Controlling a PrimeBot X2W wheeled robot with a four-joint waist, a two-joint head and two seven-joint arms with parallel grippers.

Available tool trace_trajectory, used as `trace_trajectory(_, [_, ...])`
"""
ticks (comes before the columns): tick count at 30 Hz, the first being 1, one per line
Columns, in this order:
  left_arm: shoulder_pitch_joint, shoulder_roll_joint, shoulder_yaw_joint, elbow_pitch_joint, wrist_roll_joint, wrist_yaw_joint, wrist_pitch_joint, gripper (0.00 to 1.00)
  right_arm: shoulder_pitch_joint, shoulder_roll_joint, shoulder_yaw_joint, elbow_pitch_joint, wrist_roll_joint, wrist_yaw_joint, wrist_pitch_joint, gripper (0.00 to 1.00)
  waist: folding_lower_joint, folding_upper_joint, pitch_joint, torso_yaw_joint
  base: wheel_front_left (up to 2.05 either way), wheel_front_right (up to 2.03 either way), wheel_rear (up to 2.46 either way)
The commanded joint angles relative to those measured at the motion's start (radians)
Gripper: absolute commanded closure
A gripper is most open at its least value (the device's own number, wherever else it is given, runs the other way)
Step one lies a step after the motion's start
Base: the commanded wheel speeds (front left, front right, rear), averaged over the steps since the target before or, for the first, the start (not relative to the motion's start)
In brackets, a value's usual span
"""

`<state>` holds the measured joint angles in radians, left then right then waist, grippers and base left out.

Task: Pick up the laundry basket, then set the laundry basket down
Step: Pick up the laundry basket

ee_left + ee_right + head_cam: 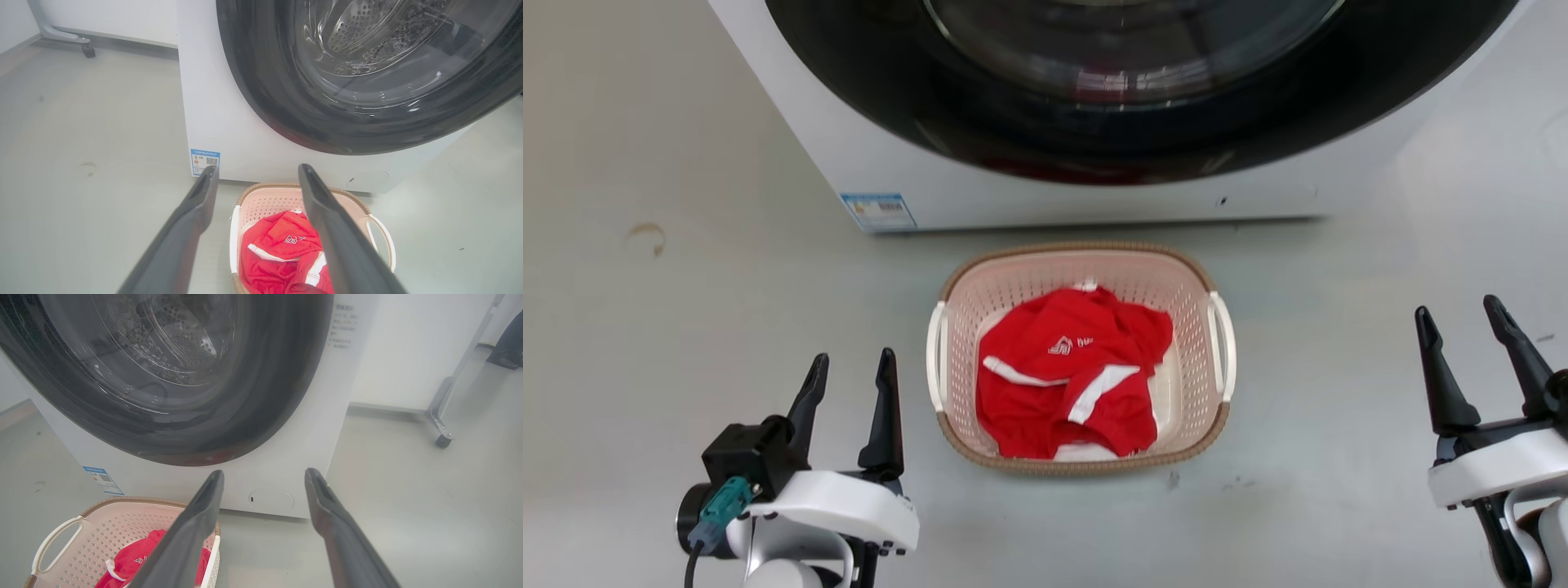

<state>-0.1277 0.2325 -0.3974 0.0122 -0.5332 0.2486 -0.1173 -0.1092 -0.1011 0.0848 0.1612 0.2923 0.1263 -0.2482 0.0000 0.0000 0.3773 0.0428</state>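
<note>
Head view put your two grippers nearest: the left gripper point(854, 355) at the lower left and the right gripper point(1457, 305) at the lower right. Both had jaws spread wide with nothing between them, and I judge they flanked the load because it wants a hold on each side. Between them, on the grey floor point(686, 343), sat the laundry basket point(1078, 468), touched by neither; your left gripper was near it, your right well apart. A crumpled red garment point(1070, 367) lay inside. Its white side handles point(935, 355) faced outward, one toward each gripper. Just beyond the basket's far rim stood the washing machine point(1029, 192).
</note>
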Motion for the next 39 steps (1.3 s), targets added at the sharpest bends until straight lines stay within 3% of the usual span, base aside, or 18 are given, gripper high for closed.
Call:
trace_trajectory(1, [-0.038, 0.008, 0.031, -0.017, -0.01, -0.011, -0.011, 0.0, -0.023, -0.029, 0.019, -0.024, 0.008, 0.004, -0.014, 0.0, 0.0, 0.0, 0.084, 0.011, 0.0, 0.0, 0.0])
trace_trajectory(19, [-0.213, -0.121, -0.002, 0.204, -0.056, -0.143, -0.125, 0.0, -0.06, -0.059, 0.036, -0.078, 0.089, 0.004, -0.014, 0.0, 0.0, 0.0, 0.463, 0.092, 0.0, 0.0, 0.0])
trace_trajectory(30, [-0.361, -0.148, 0.015, 0.426, -0.053, -0.264, -0.143, 0.0, -0.147, -0.051, 0.158, 0.01, 0.134, 0.004, -0.014, 0.0, 0.0, 0.0, 0.515, 0.11, 0.0, 0.0, 0.0])
trace_trajectory(39, [-0.485, -0.143, 0.065, 0.614, -0.035, -0.333, -0.144, 0.0, -0.242, -0.044, 0.252, 0.123, 0.165, 0.004, -0.014, 0.0, 0.0, 0.0, 0.513, 0.094, 0.0, 0.0, 0.0])
